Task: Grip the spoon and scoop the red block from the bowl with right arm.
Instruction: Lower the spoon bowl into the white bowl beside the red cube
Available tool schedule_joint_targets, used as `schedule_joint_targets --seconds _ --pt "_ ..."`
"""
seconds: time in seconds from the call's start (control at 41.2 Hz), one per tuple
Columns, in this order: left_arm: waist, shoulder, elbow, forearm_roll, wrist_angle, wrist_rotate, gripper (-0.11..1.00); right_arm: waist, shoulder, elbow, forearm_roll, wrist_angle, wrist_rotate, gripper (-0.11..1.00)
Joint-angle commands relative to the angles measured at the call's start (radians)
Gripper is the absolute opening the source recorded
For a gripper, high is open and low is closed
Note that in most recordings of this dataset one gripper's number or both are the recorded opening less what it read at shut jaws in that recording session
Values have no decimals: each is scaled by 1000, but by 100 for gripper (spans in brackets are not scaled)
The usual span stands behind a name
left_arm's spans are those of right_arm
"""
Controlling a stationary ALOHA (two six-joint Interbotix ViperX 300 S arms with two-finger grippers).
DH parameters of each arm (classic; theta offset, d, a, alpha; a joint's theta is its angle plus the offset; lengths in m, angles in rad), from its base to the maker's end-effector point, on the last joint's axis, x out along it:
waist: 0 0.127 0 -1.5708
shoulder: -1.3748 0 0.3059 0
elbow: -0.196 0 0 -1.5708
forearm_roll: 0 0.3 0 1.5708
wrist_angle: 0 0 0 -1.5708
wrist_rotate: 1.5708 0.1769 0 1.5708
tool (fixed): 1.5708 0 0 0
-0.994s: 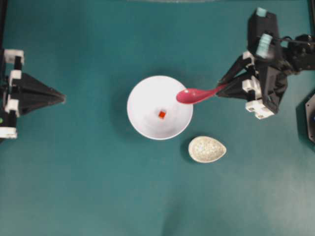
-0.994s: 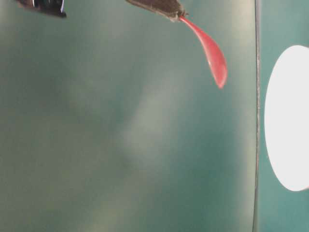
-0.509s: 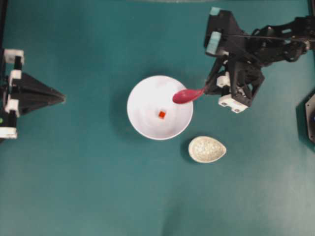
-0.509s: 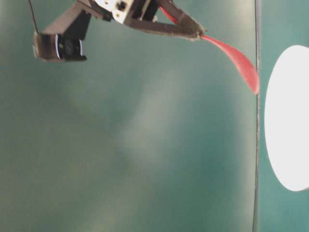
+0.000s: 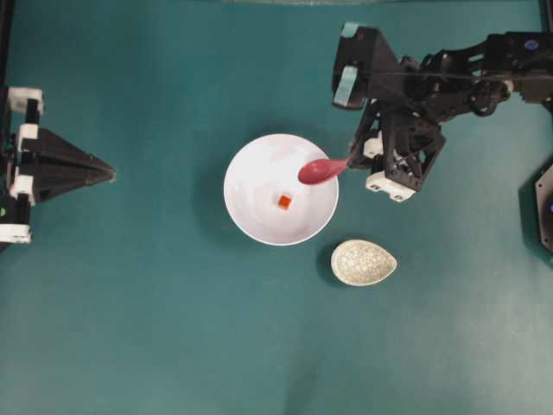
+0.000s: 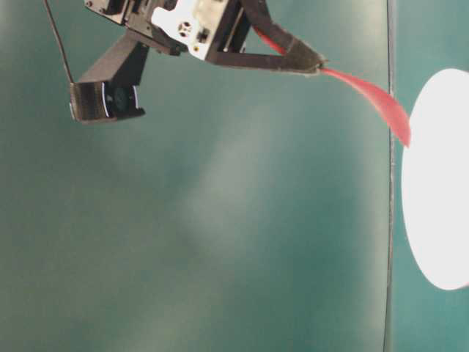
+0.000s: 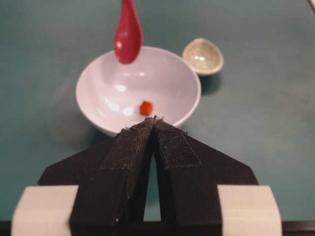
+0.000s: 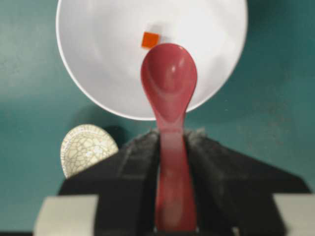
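Overhead: right gripper [image 5: 352, 158] pinches the spoon [image 5: 321, 169] by its handle, scoop over the bowl [image 5: 251, 216] rim; red block [image 5: 283, 201] at bowl centre. Left gripper [image 5: 108, 173] pressed together, well apart.

Table-level: spoon tilts steeply; you risk clipping the rim.

Left wrist: block small; you could push it aside.

Right wrist: speckled dish [image 8: 87, 149] near. Teal table [image 5: 155, 346], no room visible.

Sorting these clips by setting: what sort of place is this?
Most likely a robot test bench, not a kitchen: a bare teal table, two black robot arms, the right gripper holding a pink spoon over a white bowl with a red block.
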Motion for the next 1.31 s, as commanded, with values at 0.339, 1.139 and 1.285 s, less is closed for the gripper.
schedule_joint_targets --seconds 0.339,1.139,1.285 --pt "0 3 -29 3 -5 3 4 52 78 -40 -41 -9 0 25" --pt "-2 5 -29 5 -6 3 4 107 196 -114 -97 -12 -6 25" --pt "0 3 -29 6 -6 3 4 109 213 -129 -97 -25 -9 25"
